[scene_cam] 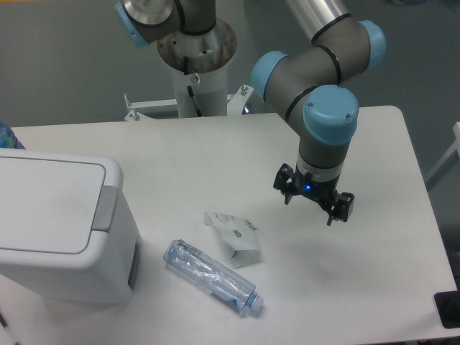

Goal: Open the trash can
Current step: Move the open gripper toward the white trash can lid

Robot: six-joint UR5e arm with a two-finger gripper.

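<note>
The trash can point(65, 230) is a large white boxy bin at the table's left side. Its flat white lid lies closed, and a grey push tab point(106, 208) sits on its right rim. My gripper point(314, 200) hangs over the table's right half, far to the right of the bin. Its two black fingers point down and stand apart, open, with nothing between them.
A small white carton point(233, 237) lies on its side between the bin and the gripper. A clear plastic bottle point(212, 277) lies in front of it, near the table's front edge. The robot's base column point(198, 65) stands at the back.
</note>
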